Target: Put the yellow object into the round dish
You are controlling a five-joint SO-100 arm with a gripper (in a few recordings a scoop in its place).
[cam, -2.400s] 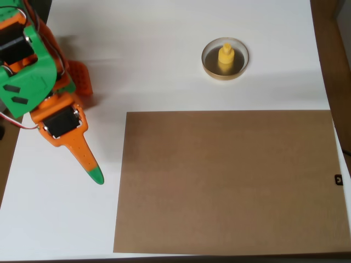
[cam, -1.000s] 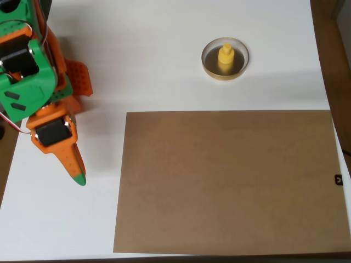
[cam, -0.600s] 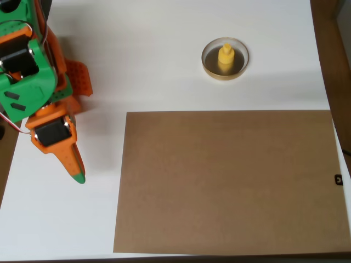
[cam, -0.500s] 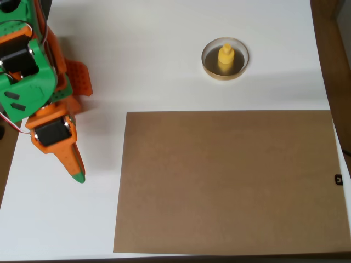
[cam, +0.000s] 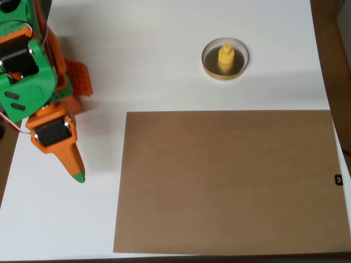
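Note:
The yellow object [cam: 225,56] stands upright inside the round dish [cam: 208,64], a tan-rimmed dish with a dark bottom at the upper middle of the white table. My orange gripper [cam: 79,176] with its green tip is far off at the left edge, pointing toward the table's front. Its fingers show as one tapered wedge with no gap, shut on nothing.
A large brown sheet [cam: 227,181] lies flat over the table's centre and right. The green and orange arm body [cam: 27,71] fills the upper left corner. Bare white table [cam: 137,60] lies between the arm and the dish.
Since the earliest frame the gripper has swung left and drawn back toward the arm. Over the last second it has barely moved. The yellow object and dish have stayed put.

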